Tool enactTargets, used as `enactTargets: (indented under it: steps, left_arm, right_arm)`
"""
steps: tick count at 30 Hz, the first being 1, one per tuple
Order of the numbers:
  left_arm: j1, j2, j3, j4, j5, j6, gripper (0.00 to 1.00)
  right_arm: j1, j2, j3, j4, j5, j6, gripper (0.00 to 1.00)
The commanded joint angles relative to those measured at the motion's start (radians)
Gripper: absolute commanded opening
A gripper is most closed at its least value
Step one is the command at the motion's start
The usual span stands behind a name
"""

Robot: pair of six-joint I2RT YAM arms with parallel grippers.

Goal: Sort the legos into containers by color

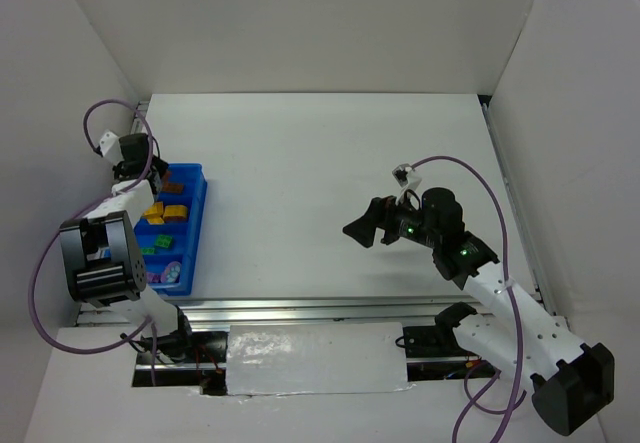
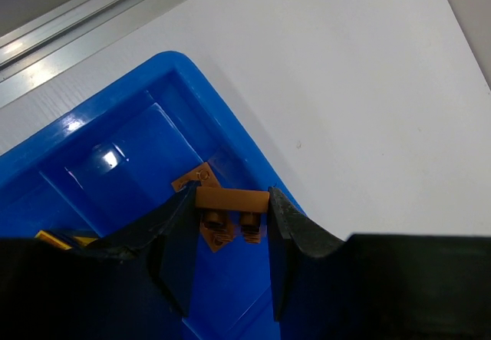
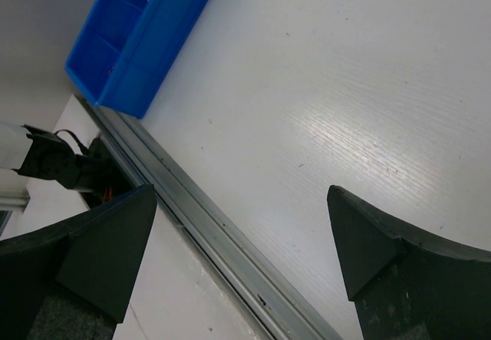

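While the left pincer (image 2: 232, 196) clamps a brown-orange lego (image 2: 230, 199) over the blue tray (image 2: 130, 140), right pincer (image 3: 242, 194) spread wide

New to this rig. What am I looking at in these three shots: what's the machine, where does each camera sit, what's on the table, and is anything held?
The machine is two robot arms, a left arm and a right arm, bolted at the near edge of a white table. The wide picture looks down from above and behind them. The other two come from a camera on each wrist, so the dark wedges at the bottom are that arm's own fingers. At the table's left lies a bright blue plastic tray split into compartments, with tiny plastic bricks in yellow, brown-orange, green and purple inside. The left gripper is shut on a small brown-orange plastic brick, over a compartment at the tray's end. The right gripper is open and holds nothing, out over the table.
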Motion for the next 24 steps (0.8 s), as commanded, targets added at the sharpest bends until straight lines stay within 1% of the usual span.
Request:
enactTargets:
  steps: [1,3,4,6,7,8,9,10,12,16,19,20,21,22,23,24]
  left_arm:
    - [0.007,-0.005,-0.009,0.006,-0.027,-0.029,0.22]
    - [0.007,-0.019,-0.033,0.017,-0.03,-0.025,0.32]
    - [0.007,-0.036,-0.042,0.031,-0.03,-0.029,0.43]
    - [0.006,-0.046,-0.049,0.031,-0.025,-0.03,0.56]
    - [0.007,-0.059,-0.047,0.022,-0.022,-0.032,0.67]
    - [0.006,-0.063,-0.043,0.016,-0.015,-0.03,0.72]
    - [0.006,-0.069,-0.029,0.007,-0.012,-0.032,0.8]
    - [0.006,-0.085,-0.023,-0.004,-0.007,-0.032,0.98]
    - [0.006,-0.111,-0.02,-0.01,0.002,-0.025,1.0]
    - [0.006,-0.215,-0.009,-0.039,-0.007,-0.029,0.99]
    - [0.004,-0.222,0.133,-0.223,0.028,0.02,0.99]
    - [-0.006,-0.212,0.185,-0.289,0.042,0.066,1.0]
    - [-0.017,-0.199,0.307,-0.428,0.051,0.092,0.99]
    - [-0.049,-0.168,0.43,-0.499,0.056,0.149,1.0]
    - [-0.066,-0.156,0.431,-0.571,0.056,0.172,1.0]
    - [-0.082,-0.145,0.52,-0.678,0.056,0.194,1.0]
  right_arm:
    - [-0.005,-0.016,-0.007,0.047,-0.003,-0.007,1.0]
    - [-0.005,-0.016,-0.009,0.05,-0.006,-0.007,1.0]
    - [-0.005,-0.016,-0.009,0.049,-0.006,-0.007,1.0]
    - [-0.004,-0.017,-0.009,0.049,-0.006,-0.007,1.0]
    - [-0.005,-0.017,-0.009,0.05,-0.006,-0.007,1.0]
    - [-0.005,-0.019,-0.009,0.05,-0.006,-0.007,1.0]
    - [-0.004,-0.017,-0.009,0.05,-0.006,-0.007,1.0]
    - [-0.005,-0.014,-0.009,0.049,-0.006,-0.007,1.0]
    - [-0.005,-0.009,-0.009,0.05,-0.007,-0.007,1.0]
    - [-0.005,-0.008,-0.004,0.046,-0.004,-0.009,1.0]
    - [-0.005,-0.022,-0.002,0.038,0.011,-0.002,1.0]
    - [-0.005,-0.029,0.002,0.026,0.031,0.002,1.0]
    - [-0.005,-0.044,0.008,0.014,0.048,0.007,1.0]
    - [-0.005,-0.057,0.028,-0.027,0.098,0.022,1.0]
    - [-0.005,-0.068,0.04,-0.054,0.127,0.031,1.0]
    - [-0.005,-0.095,0.054,-0.08,0.152,0.039,1.0]
